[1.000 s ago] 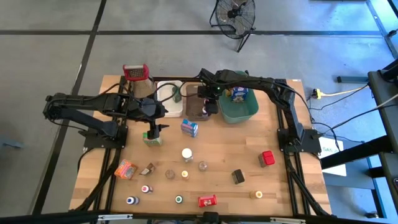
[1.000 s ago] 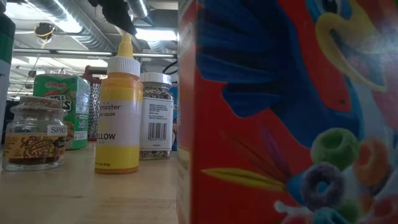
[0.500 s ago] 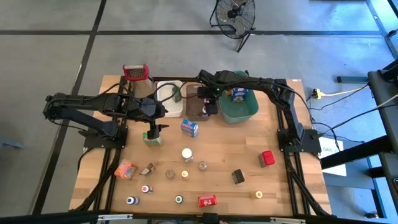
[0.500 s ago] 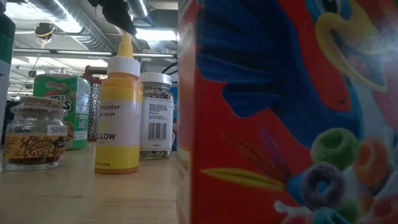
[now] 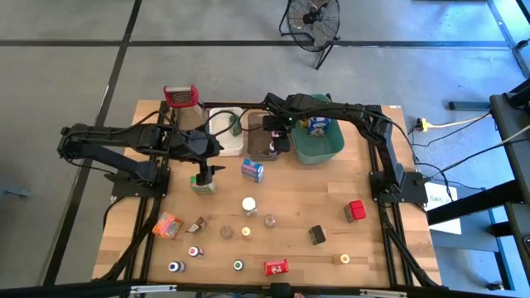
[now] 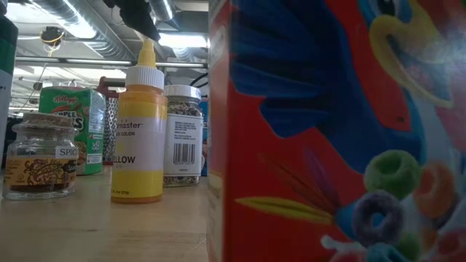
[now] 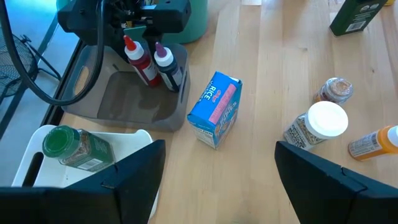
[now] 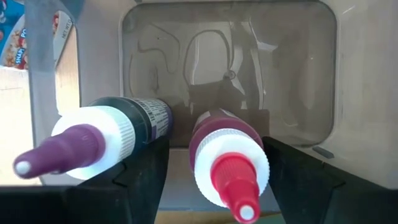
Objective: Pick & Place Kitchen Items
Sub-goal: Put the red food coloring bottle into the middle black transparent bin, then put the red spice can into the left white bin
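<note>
In the high view the right gripper (image 5: 277, 135) is hanging over the brown bin (image 5: 262, 146) at upper centre of the frame, beside the teal bin (image 5: 325, 147). Its own camera is showing its fingers spread apart, with a red-capped bottle (image 8: 229, 163) standing between them and a purple-capped bottle (image 8: 93, 144) leaning just beside it, both inside the bin; nothing is being pinched. The left gripper (image 5: 204, 172) is hovering left of centre over a green box (image 5: 202, 187), its fingers spread wide. A blue box (image 5: 252, 170) is lying near the frame's middle. Other small items are sitting scattered across the lower half of the table (image 5: 377, 240).
</note>
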